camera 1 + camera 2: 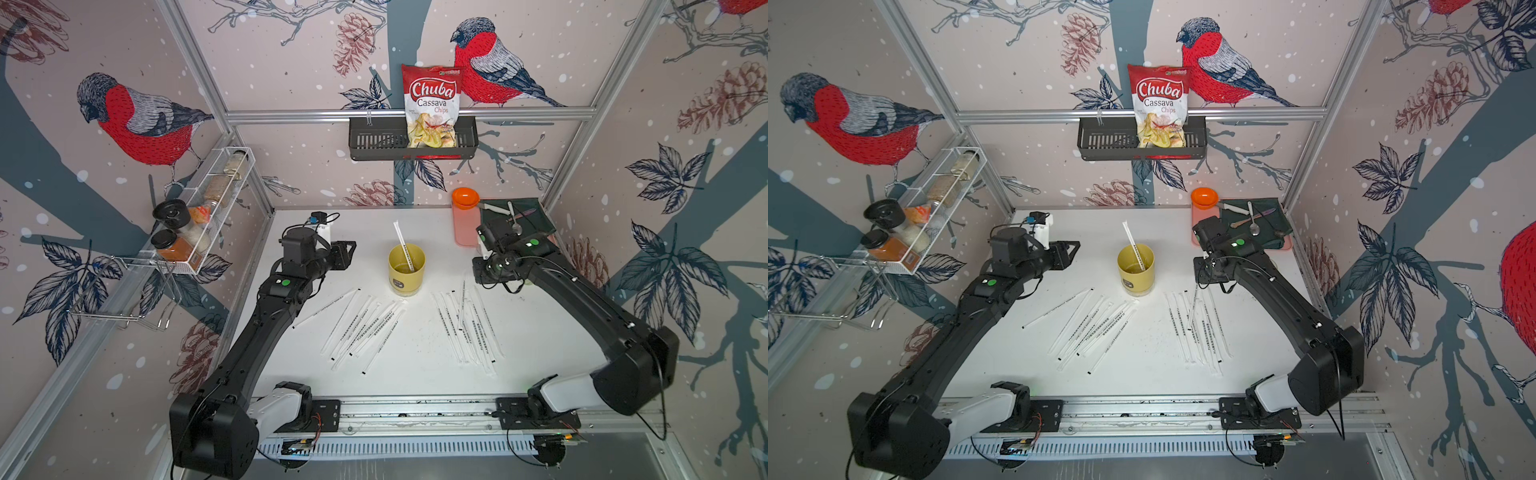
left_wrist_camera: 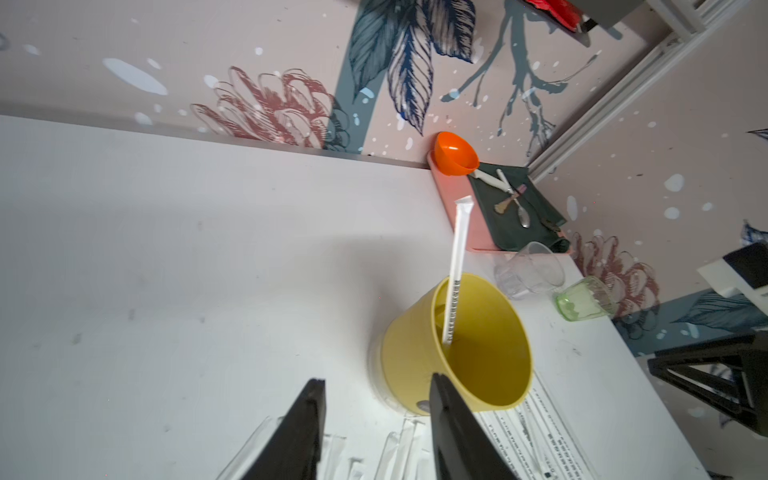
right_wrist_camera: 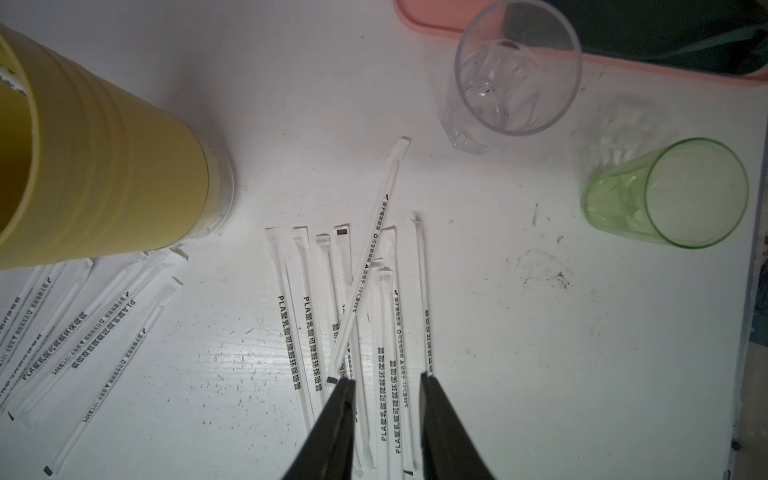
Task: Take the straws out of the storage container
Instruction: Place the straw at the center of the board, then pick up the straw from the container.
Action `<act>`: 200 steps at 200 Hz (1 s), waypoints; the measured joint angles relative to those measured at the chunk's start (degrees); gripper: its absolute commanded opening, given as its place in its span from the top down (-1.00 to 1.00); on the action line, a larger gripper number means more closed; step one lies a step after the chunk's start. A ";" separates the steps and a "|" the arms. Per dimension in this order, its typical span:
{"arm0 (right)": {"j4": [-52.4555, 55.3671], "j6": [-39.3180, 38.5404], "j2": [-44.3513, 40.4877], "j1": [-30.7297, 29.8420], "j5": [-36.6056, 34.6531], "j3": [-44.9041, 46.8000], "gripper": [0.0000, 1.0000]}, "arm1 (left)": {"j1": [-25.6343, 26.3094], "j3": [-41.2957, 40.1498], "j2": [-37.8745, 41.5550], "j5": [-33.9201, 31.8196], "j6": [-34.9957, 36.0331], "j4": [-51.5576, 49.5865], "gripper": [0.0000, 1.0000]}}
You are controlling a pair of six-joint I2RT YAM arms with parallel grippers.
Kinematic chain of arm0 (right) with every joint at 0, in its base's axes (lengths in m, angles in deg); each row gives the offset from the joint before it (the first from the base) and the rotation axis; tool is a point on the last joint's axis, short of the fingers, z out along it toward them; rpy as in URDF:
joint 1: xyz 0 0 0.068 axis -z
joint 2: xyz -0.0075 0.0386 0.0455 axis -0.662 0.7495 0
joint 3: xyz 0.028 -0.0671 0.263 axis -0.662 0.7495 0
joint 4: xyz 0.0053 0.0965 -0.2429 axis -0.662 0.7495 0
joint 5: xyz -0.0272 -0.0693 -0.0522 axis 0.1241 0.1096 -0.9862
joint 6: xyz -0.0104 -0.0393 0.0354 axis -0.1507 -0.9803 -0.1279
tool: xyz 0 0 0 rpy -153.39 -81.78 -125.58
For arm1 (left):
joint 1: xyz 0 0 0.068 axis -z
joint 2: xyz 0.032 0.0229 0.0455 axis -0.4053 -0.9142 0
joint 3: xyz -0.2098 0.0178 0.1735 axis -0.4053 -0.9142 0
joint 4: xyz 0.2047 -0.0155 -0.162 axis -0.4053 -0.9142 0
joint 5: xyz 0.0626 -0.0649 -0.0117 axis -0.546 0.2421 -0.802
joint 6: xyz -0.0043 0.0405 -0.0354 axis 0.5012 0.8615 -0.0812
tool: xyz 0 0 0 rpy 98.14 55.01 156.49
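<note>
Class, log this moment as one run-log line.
cup: one straw inside; other straws: on table; left gripper: open, empty; right gripper: open, empty

You have a pale yellow cylindrical plastic cup (image 3: pixel 108 158), matt, with faint ridges round its side. Your long thin paper-wrapped straws (image 3: pixel 289 332) look white, matt and slightly creased. The white tabletop (image 3: pixel 540 353) is smooth with a dull sheen, scuffed and speckled dark. The clear tumbler (image 3: pixel 515 70) and green tumbler (image 3: pixel 665 195) are glossy and see-through.

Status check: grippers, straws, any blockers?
Left gripper open, facing yellow cup. Right gripper open over straws on table. One straw left in cup. Clear glass, green glass stand clear of cup.
</note>
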 measured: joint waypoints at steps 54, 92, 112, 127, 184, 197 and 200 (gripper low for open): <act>-8.15 -0.46 -4.15 0.74 0.68 4.92 0.40 | 7.41 12.15 -16.83 0.02 -1.92 4.11 0.10; -9.92 -1.81 -3.52 0.48 0.85 7.63 0.40 | 8.13 17.00 -25.44 0.31 -1.97 4.42 0.13; -10.36 -2.01 -3.43 0.52 0.83 8.39 0.40 | 9.40 19.32 -28.04 0.68 -1.90 4.39 0.14; -10.64 -2.08 -3.39 0.55 0.83 8.44 0.41 | 10.21 20.68 -29.51 1.46 -1.49 4.42 0.14; -10.93 -3.17 -3.41 0.57 0.61 8.87 0.41 | 10.62 22.36 -32.81 1.51 -1.22 4.37 0.19; -10.91 -3.28 -3.50 0.57 0.39 9.07 0.41 | 10.62 22.36 -32.98 1.44 -0.83 4.46 0.20; -10.91 -3.28 -3.52 0.57 0.37 9.09 0.41 | 10.62 22.40 -33.07 1.42 -0.79 4.48 0.21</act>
